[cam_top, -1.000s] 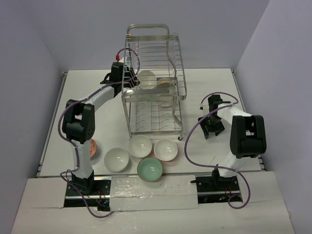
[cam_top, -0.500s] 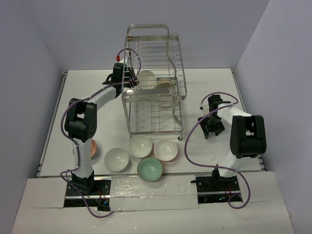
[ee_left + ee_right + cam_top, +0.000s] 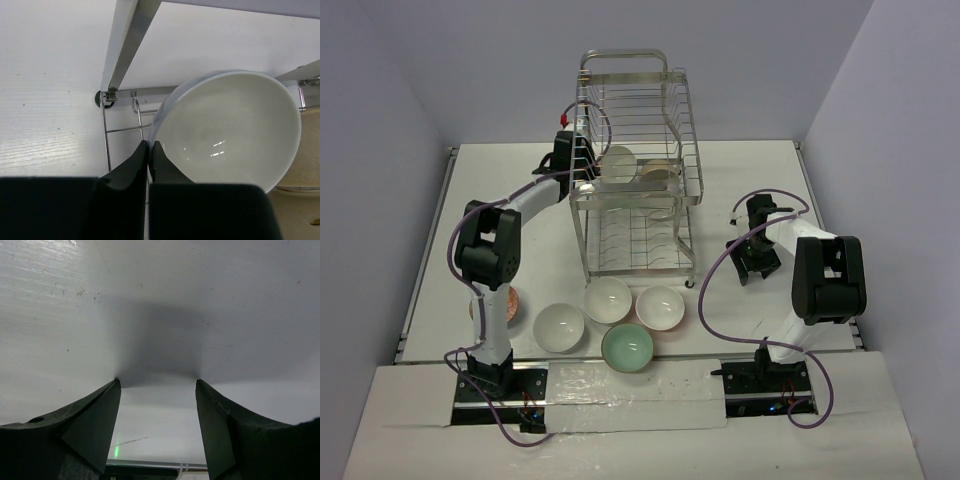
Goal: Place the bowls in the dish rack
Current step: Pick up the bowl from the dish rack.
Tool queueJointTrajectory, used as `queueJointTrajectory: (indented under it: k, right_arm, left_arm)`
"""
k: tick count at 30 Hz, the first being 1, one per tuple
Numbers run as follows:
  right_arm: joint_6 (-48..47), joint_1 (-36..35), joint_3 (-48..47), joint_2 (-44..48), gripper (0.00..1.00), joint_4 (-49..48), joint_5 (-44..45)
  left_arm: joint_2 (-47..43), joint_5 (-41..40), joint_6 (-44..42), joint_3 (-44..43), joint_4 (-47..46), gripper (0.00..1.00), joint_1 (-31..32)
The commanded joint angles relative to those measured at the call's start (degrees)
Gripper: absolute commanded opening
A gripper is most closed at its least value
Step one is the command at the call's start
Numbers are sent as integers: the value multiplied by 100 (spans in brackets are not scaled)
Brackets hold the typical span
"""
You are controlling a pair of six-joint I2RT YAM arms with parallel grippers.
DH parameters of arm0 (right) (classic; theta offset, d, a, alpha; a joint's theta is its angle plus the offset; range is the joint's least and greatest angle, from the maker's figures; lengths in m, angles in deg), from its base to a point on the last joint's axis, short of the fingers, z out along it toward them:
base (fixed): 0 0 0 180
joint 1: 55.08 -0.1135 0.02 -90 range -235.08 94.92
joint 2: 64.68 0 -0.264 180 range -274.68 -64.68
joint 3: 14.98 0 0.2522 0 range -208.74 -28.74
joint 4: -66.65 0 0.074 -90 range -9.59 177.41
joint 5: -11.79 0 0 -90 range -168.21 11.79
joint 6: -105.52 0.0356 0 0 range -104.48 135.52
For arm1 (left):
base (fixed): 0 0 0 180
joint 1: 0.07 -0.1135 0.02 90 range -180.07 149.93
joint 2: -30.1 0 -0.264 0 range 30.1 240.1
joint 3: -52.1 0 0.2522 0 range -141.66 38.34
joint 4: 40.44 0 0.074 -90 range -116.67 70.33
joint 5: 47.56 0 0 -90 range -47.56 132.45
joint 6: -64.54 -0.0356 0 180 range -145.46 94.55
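Observation:
The silver wire dish rack (image 3: 686, 130) stands at the table's middle back. On its lower tier a white bowl (image 3: 617, 163) leans on edge, and my left gripper (image 3: 582, 160) is shut on its left rim. In the left wrist view one finger (image 3: 131, 170) sits outside the white bowl (image 3: 235, 125) and the other inside, at the left gripper (image 3: 149, 145). A tan bowl (image 3: 658, 173) lies beside it. Three white bowls (image 3: 560, 327) (image 3: 607, 300) (image 3: 660, 307) and a mint green bowl (image 3: 627, 347) rest in front of the rack. My right gripper (image 3: 757, 262) (image 3: 157, 382) hangs open over bare table.
An orange-red bowl (image 3: 511, 303) peeks out behind the left arm's base link. The rack's wire (image 3: 106, 145) runs close to my left fingers. The rack's lower tier (image 3: 638, 240) holds bowls. Side walls enclose the table on both sides.
My left gripper has closed onto the white bowl's rim and shifted slightly toward the rack; the bowl now stands a little more on edge. The right arm has not moved.

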Motion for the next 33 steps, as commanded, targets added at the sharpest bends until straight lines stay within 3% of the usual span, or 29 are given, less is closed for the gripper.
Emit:
queueJointTrajectory:
  k: [1, 12, 19, 33]
  right_arm:
    - [-79, -16, 386, -342, 69, -372, 557]
    - [-78, -16, 377, -342, 69, -372, 575]
    - [-79, -16, 386, -350, 69, -372, 575]
    - [-61, -8, 359, -377, 69, -355, 583]
  left_arm:
    - [-65, -34, -94, -87, -397, 0, 29]
    - [-415, -1157, -682, 667, -1046, 0, 46]
    - [-522, -1817, -1245, 1389, -2101, 0, 152]
    - [-943, -2283, -1878, 2725, -4149, 0, 205]
